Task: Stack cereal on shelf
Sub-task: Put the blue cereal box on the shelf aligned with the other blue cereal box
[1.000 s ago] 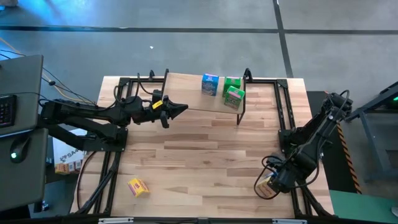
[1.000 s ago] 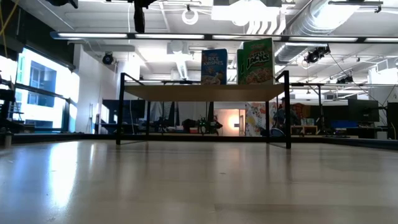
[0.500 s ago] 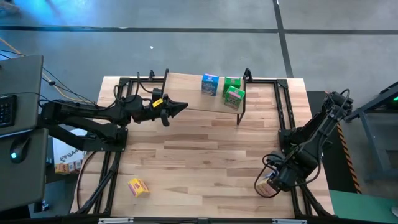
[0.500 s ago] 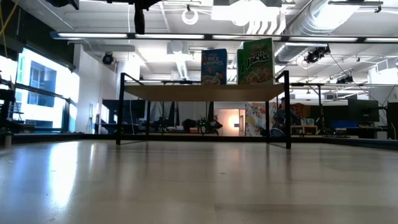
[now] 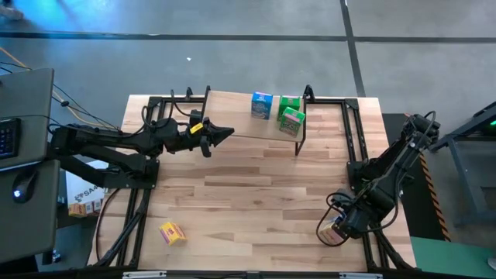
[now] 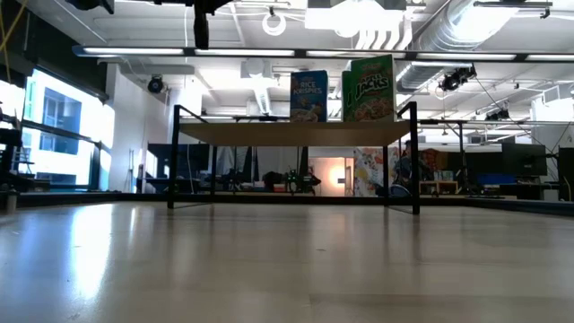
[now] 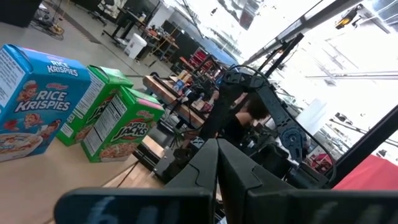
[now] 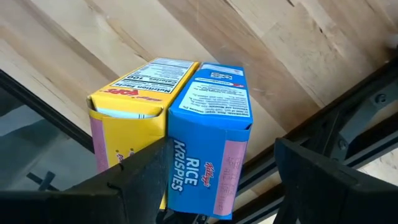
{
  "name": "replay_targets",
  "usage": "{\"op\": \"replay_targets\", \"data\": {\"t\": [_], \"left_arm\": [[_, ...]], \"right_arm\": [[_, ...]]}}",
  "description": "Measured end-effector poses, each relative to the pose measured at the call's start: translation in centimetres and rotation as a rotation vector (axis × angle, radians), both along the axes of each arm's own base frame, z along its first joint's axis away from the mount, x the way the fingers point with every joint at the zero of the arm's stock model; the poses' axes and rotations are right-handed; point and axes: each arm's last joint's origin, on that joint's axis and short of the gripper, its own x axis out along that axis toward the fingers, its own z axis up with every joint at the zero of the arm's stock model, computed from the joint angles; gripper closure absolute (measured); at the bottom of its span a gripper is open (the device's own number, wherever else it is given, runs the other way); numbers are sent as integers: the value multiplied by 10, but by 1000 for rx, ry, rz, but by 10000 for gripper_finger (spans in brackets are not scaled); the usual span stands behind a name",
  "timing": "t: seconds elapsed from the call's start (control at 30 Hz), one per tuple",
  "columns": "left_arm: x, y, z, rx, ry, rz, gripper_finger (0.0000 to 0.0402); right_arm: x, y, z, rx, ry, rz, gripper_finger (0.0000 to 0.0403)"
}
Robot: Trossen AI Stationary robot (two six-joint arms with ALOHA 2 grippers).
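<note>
The shelf (image 5: 232, 116) stands at the table's far edge. One blue cereal box (image 5: 261, 105) and two green ones (image 5: 292, 122) stand upright on its right half. A yellow box (image 5: 172, 232) lies on the table near the left front corner. At the near right corner a yellow box (image 8: 134, 124) and a blue box (image 8: 211, 137) stand side by side. My right gripper (image 8: 224, 146) is open above them, its fingers on either side of the blue box's top. My left gripper (image 5: 225, 133) is shut and hovers over the shelf's left end. My right gripper comes from above at the blue box's top end (image 8: 214, 93). One finger (image 8: 146, 171) lies over the seam between the two boxes; I cannot tell whether it touches. The other finger (image 8: 311, 177) stands apart from the box.
Black frame rails (image 5: 358, 147) run along the table's left and right sides; one passes right beside the pair of boxes. The shelf's thin black legs (image 6: 414, 157) stand on the far part of the table. Bare wood (image 5: 248, 194) lies between the shelf and the near edge.
</note>
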Motion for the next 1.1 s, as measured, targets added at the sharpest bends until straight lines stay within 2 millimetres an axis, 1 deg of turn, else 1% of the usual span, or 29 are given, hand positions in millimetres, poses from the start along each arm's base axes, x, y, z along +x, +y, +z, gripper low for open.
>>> {"op": "replay_targets", "data": {"t": [0.17, 0.37, 0.63, 1.1], "left_arm": [[0, 0, 0, 0, 0, 4, 402], [0, 0, 0, 0, 0, 4, 402], [0, 0, 0, 0, 0, 4, 402], [0, 0, 0, 0, 2, 5, 402]], "right_arm": [[-2, -2, 0, -20, 20, 2, 121], [0, -3, 0, -41, -15, -6, 121], [-1, -2, -1, -33, 5, -24, 121], [0, -2, 1, -26, -24, -20, 121]]}}
